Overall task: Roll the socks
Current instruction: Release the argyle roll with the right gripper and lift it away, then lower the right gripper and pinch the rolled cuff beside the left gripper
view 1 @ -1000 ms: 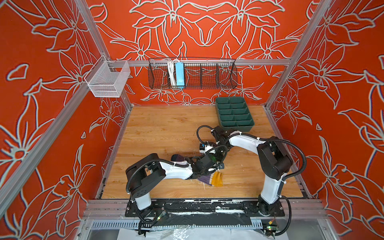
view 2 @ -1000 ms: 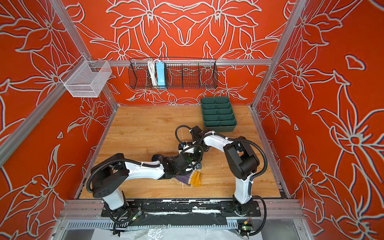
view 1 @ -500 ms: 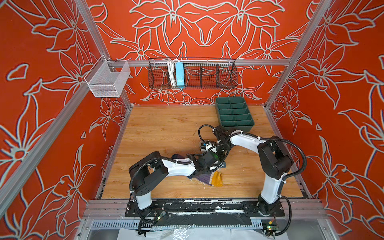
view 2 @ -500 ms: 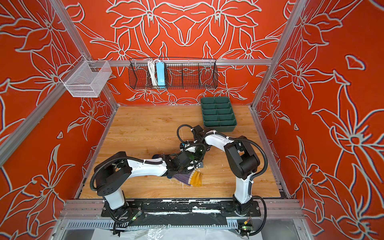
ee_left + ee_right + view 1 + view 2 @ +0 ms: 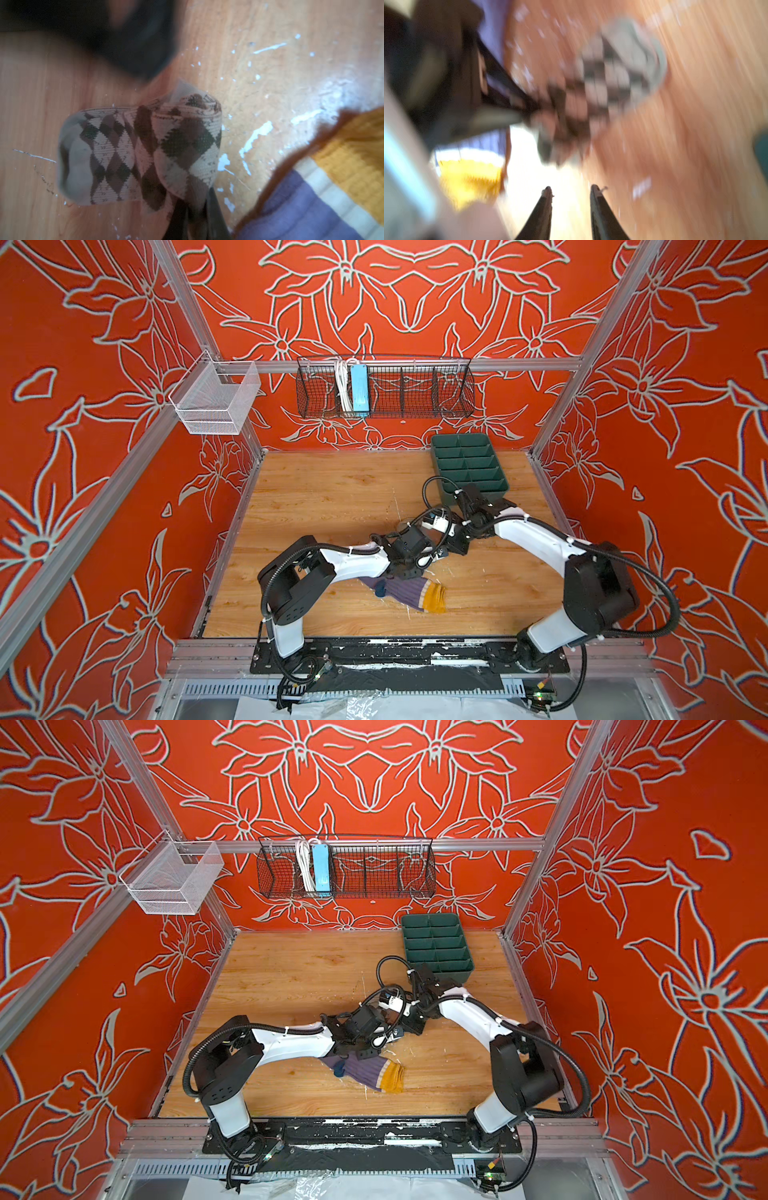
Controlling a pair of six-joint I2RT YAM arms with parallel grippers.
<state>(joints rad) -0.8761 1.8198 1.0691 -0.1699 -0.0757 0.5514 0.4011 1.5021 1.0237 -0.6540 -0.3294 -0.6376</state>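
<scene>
In the left wrist view the beige argyle sock (image 5: 145,149) is partly rolled, its grey toe lying flat on the wood. My left gripper (image 5: 195,214) is shut on the rolled end. The purple sock (image 5: 307,207), with its mustard cuff, lies beside it. It also shows in both top views as the purple sock (image 5: 405,591) (image 5: 365,1069), just in front of the two wrists. In those views the argyle sock is hidden under the arms. In the blurred right wrist view my right gripper (image 5: 571,189) is open and empty, a short way back from the argyle sock (image 5: 608,83).
A green divided tray (image 5: 473,491) stands at the back right, close behind the right wrist. A black wire basket (image 5: 384,385) hangs on the back rail and a white mesh basket (image 5: 216,402) on the left rail. White scuff marks dot the wooden floor (image 5: 332,497).
My left gripper has shut on the rolled end of the argyle sock. My right gripper has opened, let go of the sock and drawn back a little.
</scene>
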